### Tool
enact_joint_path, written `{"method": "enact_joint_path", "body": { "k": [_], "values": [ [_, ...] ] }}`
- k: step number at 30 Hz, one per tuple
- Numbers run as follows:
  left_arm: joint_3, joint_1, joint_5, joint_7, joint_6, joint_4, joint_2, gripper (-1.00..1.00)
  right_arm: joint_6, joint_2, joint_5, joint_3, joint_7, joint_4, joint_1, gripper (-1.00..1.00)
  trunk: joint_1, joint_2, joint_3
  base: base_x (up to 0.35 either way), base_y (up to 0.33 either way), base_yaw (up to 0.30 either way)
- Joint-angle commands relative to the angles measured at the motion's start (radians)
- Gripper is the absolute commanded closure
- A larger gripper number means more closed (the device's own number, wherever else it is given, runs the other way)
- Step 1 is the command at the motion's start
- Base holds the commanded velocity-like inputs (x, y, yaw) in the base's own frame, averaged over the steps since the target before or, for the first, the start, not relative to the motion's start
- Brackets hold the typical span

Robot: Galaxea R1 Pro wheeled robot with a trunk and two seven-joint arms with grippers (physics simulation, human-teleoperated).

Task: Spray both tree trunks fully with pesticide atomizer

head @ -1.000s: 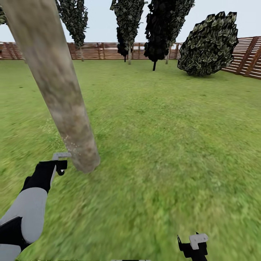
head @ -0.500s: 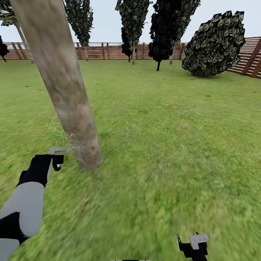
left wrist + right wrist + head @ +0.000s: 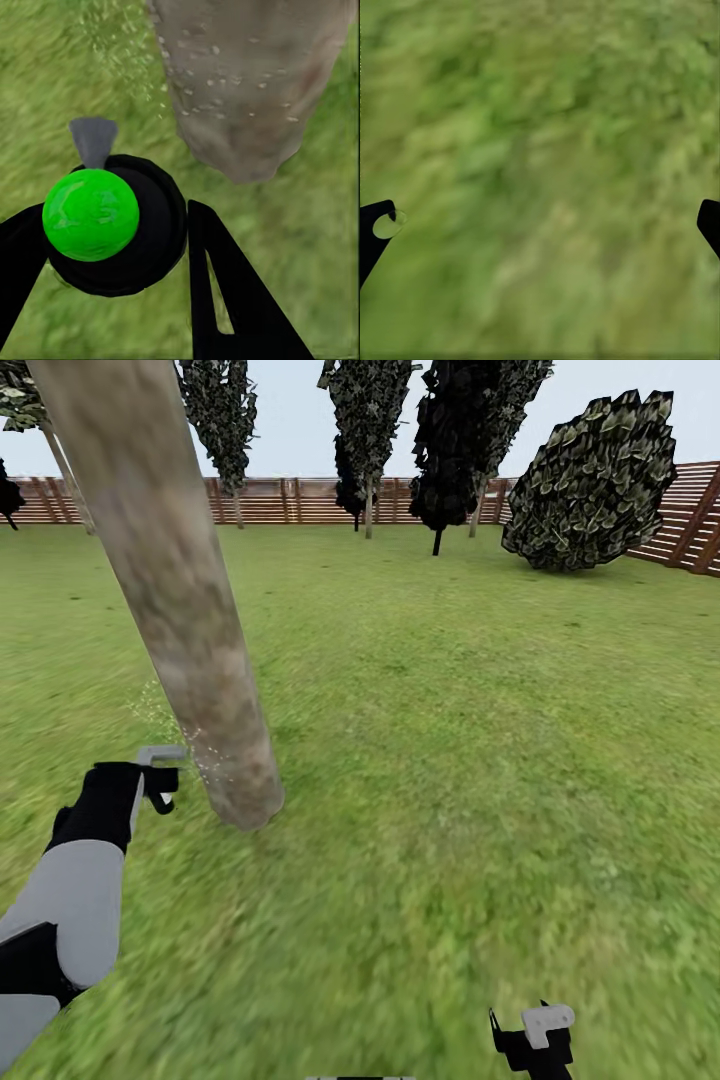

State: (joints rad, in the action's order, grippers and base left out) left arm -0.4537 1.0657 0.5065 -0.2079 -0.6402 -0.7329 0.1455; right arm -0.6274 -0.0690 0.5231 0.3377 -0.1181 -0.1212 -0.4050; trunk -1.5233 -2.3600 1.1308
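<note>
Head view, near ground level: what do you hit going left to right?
Left pincer holding the atomizer → tree trunk base → open grass lawn → right pincer at the lower edge.

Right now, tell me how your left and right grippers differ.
The left gripper is shut on the pesticide atomizer beside the tree trunk; the right gripper is open and empty. The left is raised at the trunk's base; the right hangs low over grass. Both have black fingers.
</note>
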Motion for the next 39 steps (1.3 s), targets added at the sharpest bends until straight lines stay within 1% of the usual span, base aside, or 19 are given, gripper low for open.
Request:
{"method": "enact_joint_path", "body": {
  "k": [1, 5, 10, 13, 14, 15, 18, 22, 24, 25, 26, 28, 34, 39],
  "values": [
    [0.001, 0.001, 0.003, -0.008, -0.001, 0.000, -0.005, 1.00, 0.000, 0.000, 0.000, 0.000, 0.000, 0.000, 0.000, -1.00, 0.000, 0.000, 0.000, 0.000, 0.000, 0.000],
    [0.004, 0.007, 0.003, -0.016, -0.002, -0.002, -0.017, 1.00, 0.000, 0.000, 0.000, 0.000, 0.000, 0.000, 0.000, -1.00, 0.000, 0.000, 0.000, 0.000, -0.156, 0.000],
    [0.003, 0.011, 0.003, -0.016, -0.003, -0.002, -0.006, 1.00, 0.000, 0.000, 0.000, 0.000, 0.000, 0.000, 0.000, -1.00, 0.000, 0.000, 0.000, -0.157, -0.172, 0.000],
    [0.000, 0.014, 0.004, -0.016, -0.003, -0.046, 0.001, 1.00, 0.000, 0.000, 0.000, 0.000, 0.000, 0.000, 0.000, -1.00, 0.000, 0.000, 0.000, -0.022, -0.007, 0.002],
    [0.001, 0.015, 0.004, -0.016, -0.005, -0.064, 0.000, 1.00, 0.000, 0.001, 0.000, 0.000, 0.000, 0.000, 0.000, -1.00, 0.000, 0.000, 0.000, -0.002, 0.000, 0.108],
    [0.003, 0.014, 0.004, -0.016, -0.026, -0.090, -0.009, 1.00, 0.000, 0.001, 0.000, 0.000, 0.000, 0.000, 0.000, -1.00, 0.000, 0.000, 0.000, -0.001, 0.000, 0.221],
    [0.005, 0.005, 0.004, -0.018, -0.051, -0.098, -0.011, 1.00, 0.000, 0.001, 0.000, 0.000, 0.000, 0.000, 0.000, -1.00, 0.000, 0.000, 0.000, 0.000, 0.000, 0.259],
    [0.011, -0.004, 0.003, -0.021, -0.053, -0.099, -0.006, 1.00, 0.000, 0.002, 0.000, 0.000, 0.000, 0.000, 0.000, -1.00, 0.000, 0.000, 0.000, 0.067, -0.040, 0.088],
    [0.012, -0.004, 0.004, -0.044, -0.054, -0.094, -0.004, 1.00, 0.000, 0.002, 0.000, 0.000, 0.000, 0.000, 0.000, -1.00, 0.000, 0.000, 0.000, 0.208, -0.140, 0.009],
    [0.012, -0.004, 0.006, -0.086, -0.059, -0.093, -0.003, 1.00, 0.000, 0.002, 0.000, 0.000, 0.000, 0.000, 0.000, -1.00, 0.000, 0.000, 0.000, 0.258, -0.157, 0.002],
    [0.012, -0.004, 0.008, -0.104, -0.061, -0.093, -0.003, 1.00, 0.000, 0.002, 0.000, 0.000, 0.000, 0.000, 0.000, -1.00, 0.000, 0.000, 0.000, 0.270, -0.154, 0.001],
    [0.011, -0.003, 0.010, -0.122, -0.062, -0.097, -0.001, 1.00, 0.000, 0.002, 0.000, 0.000, 0.000, 0.000, 0.000, -1.00, 0.000, 0.000, 0.000, 0.278, -0.158, 0.000],
    [0.010, -0.004, 0.015, -0.123, -0.062, -0.098, 0.002, 1.00, 0.000, 0.002, 0.000, 0.000, 0.000, 0.000, 0.000, -1.00, 0.000, 0.000, 0.000, 0.199, -0.211, 0.000],
    [0.010, -0.004, 0.018, -0.122, -0.061, -0.099, 0.003, 1.00, 0.000, 0.002, 0.000, 0.000, 0.000, 0.000, 0.000, -1.00, 0.000, 0.000, 0.000, -0.023, -0.264, 0.000]
  ]
}}
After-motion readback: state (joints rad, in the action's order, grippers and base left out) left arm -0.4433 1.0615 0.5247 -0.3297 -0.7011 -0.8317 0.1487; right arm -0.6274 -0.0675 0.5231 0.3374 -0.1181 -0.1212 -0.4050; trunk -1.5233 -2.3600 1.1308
